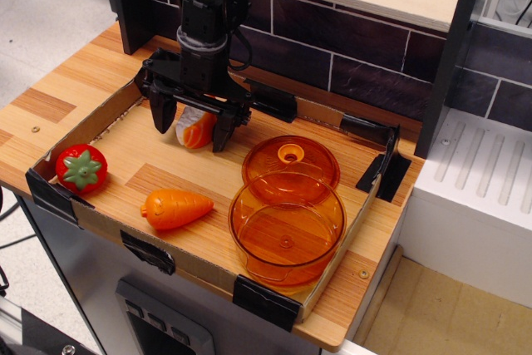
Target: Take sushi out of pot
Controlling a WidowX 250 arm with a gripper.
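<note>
Observation.image: no legible writing; sushi [195, 129] seemingly released

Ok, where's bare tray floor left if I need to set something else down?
Free: the middle strip between the tool with the sushi, the carrot and the lid; also between the strawberry and the tool. Crowded: front right, where the pot touches the lid.

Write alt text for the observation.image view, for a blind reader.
The open gripper stands over the sushi on the wooden tray, left of the empty orange pot and its lid. A toy carrot and strawberry lie nearer the front.
</note>
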